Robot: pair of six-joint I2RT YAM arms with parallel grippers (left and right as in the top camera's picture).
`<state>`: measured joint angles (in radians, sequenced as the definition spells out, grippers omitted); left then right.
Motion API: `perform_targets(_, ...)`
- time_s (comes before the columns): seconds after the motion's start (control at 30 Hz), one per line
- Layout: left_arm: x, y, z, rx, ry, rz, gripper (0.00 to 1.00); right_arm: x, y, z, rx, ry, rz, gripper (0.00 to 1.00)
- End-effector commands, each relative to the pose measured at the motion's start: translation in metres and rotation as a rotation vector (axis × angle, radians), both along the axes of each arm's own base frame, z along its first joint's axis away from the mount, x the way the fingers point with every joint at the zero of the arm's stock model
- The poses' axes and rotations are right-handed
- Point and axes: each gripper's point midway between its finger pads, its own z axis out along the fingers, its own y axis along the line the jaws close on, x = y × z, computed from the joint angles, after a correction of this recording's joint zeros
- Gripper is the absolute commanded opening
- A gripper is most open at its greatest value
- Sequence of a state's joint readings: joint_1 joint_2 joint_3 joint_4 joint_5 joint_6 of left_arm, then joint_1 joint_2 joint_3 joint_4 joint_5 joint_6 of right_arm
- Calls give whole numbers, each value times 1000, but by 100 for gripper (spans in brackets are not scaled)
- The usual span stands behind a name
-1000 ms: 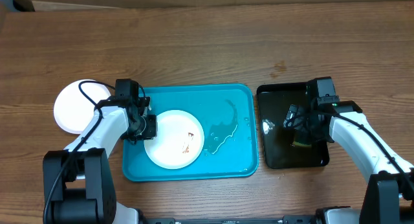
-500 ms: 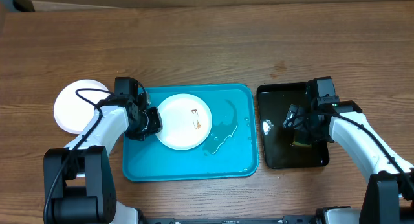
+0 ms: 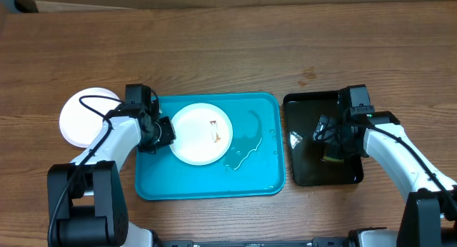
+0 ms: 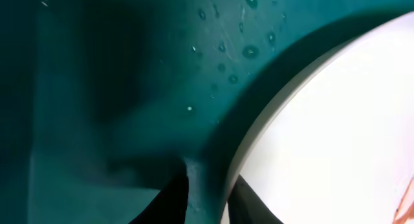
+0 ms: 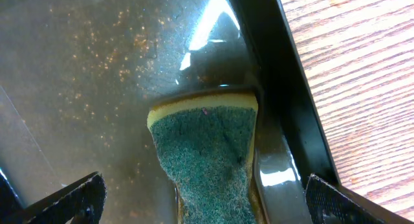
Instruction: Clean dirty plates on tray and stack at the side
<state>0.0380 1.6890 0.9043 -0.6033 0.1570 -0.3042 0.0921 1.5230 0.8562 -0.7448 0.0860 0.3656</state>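
brown wood table (image 3: 214, 54) runs under it all. the blue tray (image 3: 207, 188) sits in the middle of it. one white plate (image 3: 196, 136) is in the tray, in its far left part. it has a small brown smear (image 3: 214, 130) just right of its middle. the left gripper (image 3: 164, 131) is at the left edge of this plate. in the left wrist view its two dark fingertips (image 4: 174, 198) sit close together with the plate's rim between them, so it pinches the rim. little drops of water dot the tray floor beside the rim. a puddle (image 3: 246, 143) lies in the tray to the right of the plate. a second white plate (image 3: 78, 122) rests on the table, just left of the tray. a black tray (image 3: 307, 172) sits just right of the blue one. a sponge (image 5: 207, 146), yellow with a rough green top, lies in it by the right wall. the right gripper (image 3: 333, 143) hangs over the sponge with its fingers spread wide, one on each side, not touching it.
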Motion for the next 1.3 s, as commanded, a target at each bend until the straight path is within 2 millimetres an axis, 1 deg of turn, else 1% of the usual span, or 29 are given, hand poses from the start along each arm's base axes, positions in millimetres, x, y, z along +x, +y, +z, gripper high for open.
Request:
perform_targets(0.0,1,13,-4,61,0,-1,22,1,-5,5,-19,-23,-9,100)
perform_targets(0.07,2,15,-4,74,-5,-4,22,1,-5,5,-19,-23,-9,100)
perform_targets(0.23,7,15,-3,80,-26,-27,26,1,-5,5,-18,-24,-10,100)
perform_targets(0.33,7,15,-3,79,-28,-27,29,6,-3,6,-6,-42,-7,100)
perform_targets(0.37,7,14,-3,76,-26,-28,30,7,3,7,25,-46,0,100)
perform_targets(0.43,5,14,-3,76,-18,-29,31,1,21,6,127,-18,37,100)
perform_targets(0.5,4,13,-3,70,-14,-30,31,-6,32,6,180,9,83,100)
perform_targets(0.53,4,12,-3,66,-14,-31,31,-13,33,4,185,37,85,100)
perform_targets(0.63,4,12,-3,65,-14,-31,31,-28,26,-2,117,93,85,100)
perform_targets(0.73,4,12,-3,64,-14,-31,32,-38,17,-11,58,120,84,100)
perform_targets(0.87,4,11,-3,61,-15,-32,31,-41,16,-23,57,107,84,100)
perform_targets(0.93,4,11,-3,61,-15,-32,31,-41,16,-29,58,89,85,95)
perform_targets(0.97,4,11,-3,61,-15,-32,31,-41,16,-32,59,80,84,93)
perform_targets(1.0,4,11,-3,61,-14,-32,31,-41,16,-35,59,72,85,87)
perform_targets(1.03,4,11,-3,62,-14,-32,31,-41,16,-38,60,65,85,79)
perform_targets(1.1,4,11,-3,61,-14,-32,30,-42,16,-41,61,59,86,49)
perform_targets(1.13,4,11,-3,62,-14,-32,30,-42,16,-41,61,61,86,40)
perform_targets(1.2,4,11,-3,62,-14,-32,30,-42,17,-39,63,65,87,15)
perform_targets(1.23,4,11,-3,62,-14,-32,30,-42,17,-38,64,68,87,6)
perform_targets(1.27,4,11,-3,62,-15,-32,30,-42,17,-36,62,76,91,4)
